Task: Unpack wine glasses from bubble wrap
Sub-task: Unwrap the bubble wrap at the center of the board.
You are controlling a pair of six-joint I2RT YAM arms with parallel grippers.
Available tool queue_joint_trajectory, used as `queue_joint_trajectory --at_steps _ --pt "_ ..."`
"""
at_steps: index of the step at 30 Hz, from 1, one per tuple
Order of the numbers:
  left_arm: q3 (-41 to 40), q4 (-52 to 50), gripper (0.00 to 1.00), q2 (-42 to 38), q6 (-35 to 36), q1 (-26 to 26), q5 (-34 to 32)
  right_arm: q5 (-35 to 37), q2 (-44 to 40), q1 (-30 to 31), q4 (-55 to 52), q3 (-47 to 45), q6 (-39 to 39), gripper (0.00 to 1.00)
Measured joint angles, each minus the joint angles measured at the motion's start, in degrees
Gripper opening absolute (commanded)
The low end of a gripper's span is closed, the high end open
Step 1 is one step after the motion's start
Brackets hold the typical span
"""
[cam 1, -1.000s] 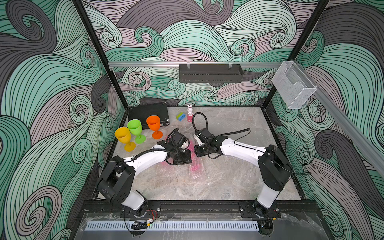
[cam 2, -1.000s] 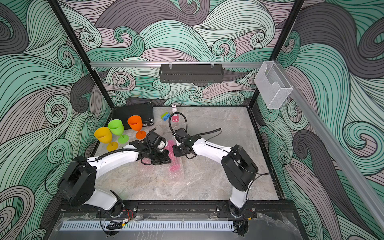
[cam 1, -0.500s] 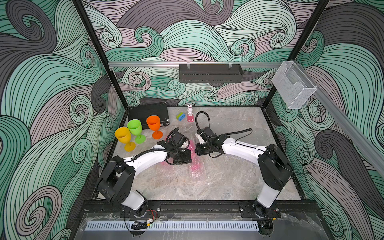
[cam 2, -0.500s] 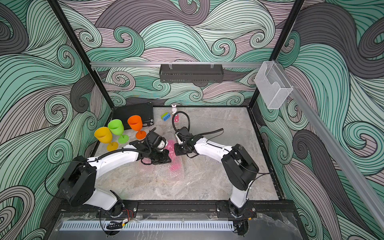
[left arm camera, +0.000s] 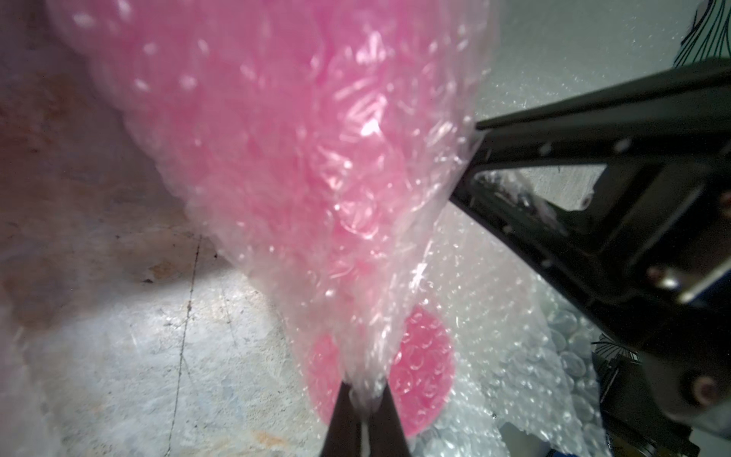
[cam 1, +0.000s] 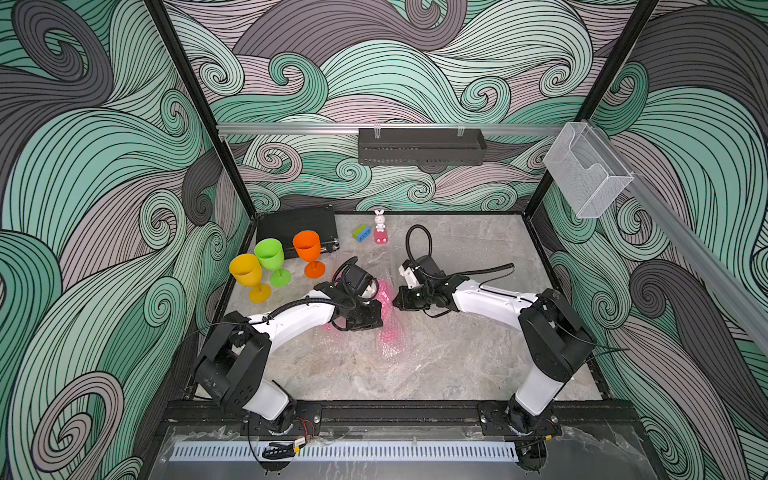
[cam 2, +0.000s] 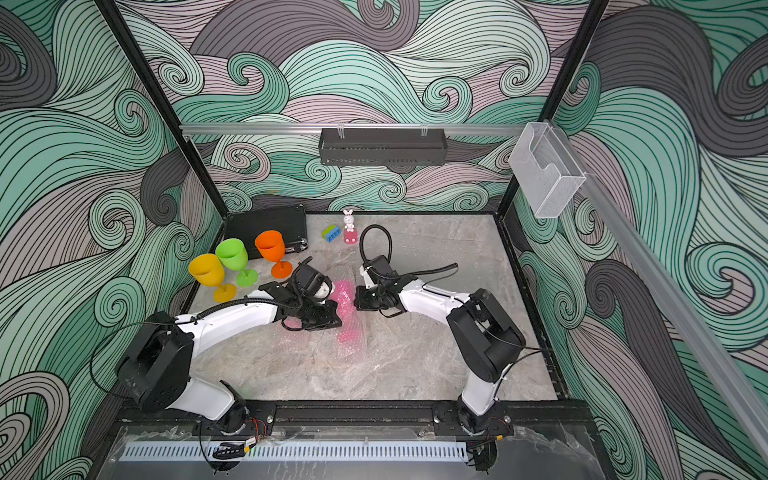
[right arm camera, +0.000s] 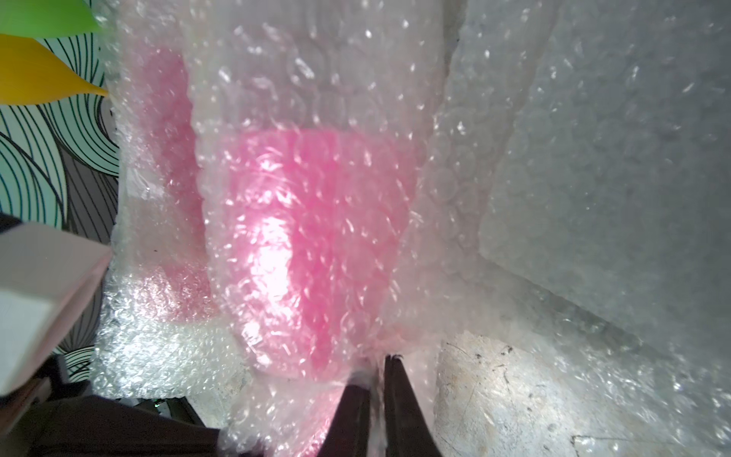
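Left tool [left arm camera: 364, 399] clamped on clear dimpled bubble wrap [left arm camera: 399, 245] around hot pink plastic stemmed goblet [left arm camera: 277, 138]; right tool [right arm camera: 377, 378] pinches same wrap from right, mid surface [cam 1: 449, 374].

a: where did the two top views sit?

b: high above the front rail, side by side, both tilted down toward the back wall. from well off, both took in the whole table [cam 1: 436, 374], both arms and three walls. they differed only by a slight sideways offset.

a: and the wrist cameras?

b: the right wrist camera looked out along the right gripper [right arm camera: 377, 368], very close to the bubble wrap [right arm camera: 316, 237], with the yellow goblet [right arm camera: 35, 71] and lime goblet [right arm camera: 43, 16] at its edge. the left wrist camera looked along the left gripper [left arm camera: 366, 389], equally close, and caught the right gripper too.

a: shared ground?

b: the pink-tinted wrap at mid-table showed in all four views.
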Motion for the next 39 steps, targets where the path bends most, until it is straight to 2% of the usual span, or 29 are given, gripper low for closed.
queue_joint_trajectory --at_steps 8,15,20,26,33,39 --pt "-1.14 -1.62 0.00 0.00 -0.09 0.00 -0.02 -2.64 -1.09 -2.32 5.42 -2.10 2.89 0.12" --pt "-1.14 -2.40 0.00 -0.15 -0.15 0.11 -0.92 -5.97 -3.28 -2.56 12.81 -8.35 5.31 0.13" --pt "-1.11 -3.02 0.20 -0.68 -0.09 0.55 -1.14 -7.50 -6.80 -2.49 17.49 -12.61 5.14 0.13" --pt "-0.96 -4.35 0.44 -2.45 -0.24 2.19 -1.07 -8.61 -10.73 -1.75 19.61 -13.55 2.05 0.13" --pt "0.02 -4.26 0.55 -4.15 -2.23 3.61 -0.42 -8.50 -16.31 -1.51 21.05 -16.70 1.11 0.13" --pt "1.73 -2.82 0.57 -2.14 -2.64 3.61 0.83 -8.22 -20.81 -1.51 20.76 -19.06 0.96 0.13"
